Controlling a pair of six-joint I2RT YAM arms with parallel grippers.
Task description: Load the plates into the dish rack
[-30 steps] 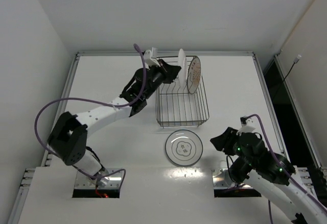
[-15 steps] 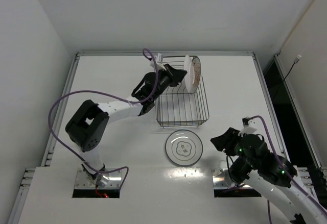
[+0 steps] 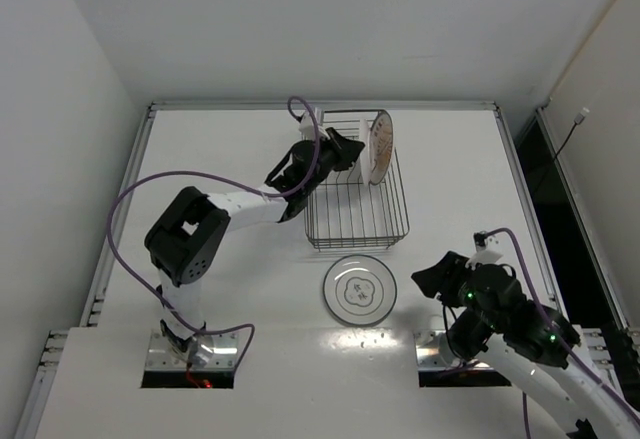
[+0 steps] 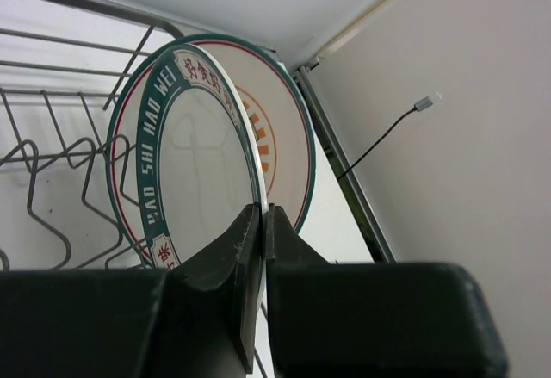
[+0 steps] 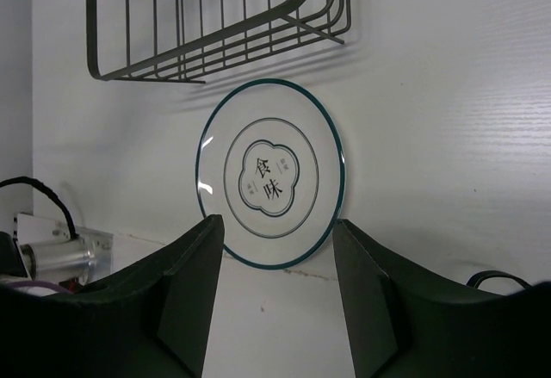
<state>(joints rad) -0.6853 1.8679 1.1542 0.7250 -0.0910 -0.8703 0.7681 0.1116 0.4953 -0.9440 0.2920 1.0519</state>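
Note:
The dark wire dish rack (image 3: 355,209) stands at the table's far middle. Two plates stand upright on edge at its far right end (image 3: 379,147). In the left wrist view the nearer one has a teal lettered rim band (image 4: 185,167), and the one behind it has reddish marks and a teal rim (image 4: 280,137). My left gripper (image 4: 263,219) is shut on the nearer plate's rim and reaches over the rack (image 3: 348,148). A third plate with a thin dark ring and a centre motif (image 3: 360,288) lies flat in front of the rack. My right gripper (image 5: 277,240) is open and empty just right of that plate (image 5: 271,176).
The rack's upright wire tines (image 4: 52,189) stand left of the held plate. The rack's near wall (image 5: 215,34) is just beyond the flat plate. A raised rail (image 3: 515,159) runs along the table's right edge. A dark gap (image 3: 550,199) lies beyond that rail.
My left gripper has carried its plate down and slightly to the right, beside the plate that stood in the rack. The right arm has not moved.

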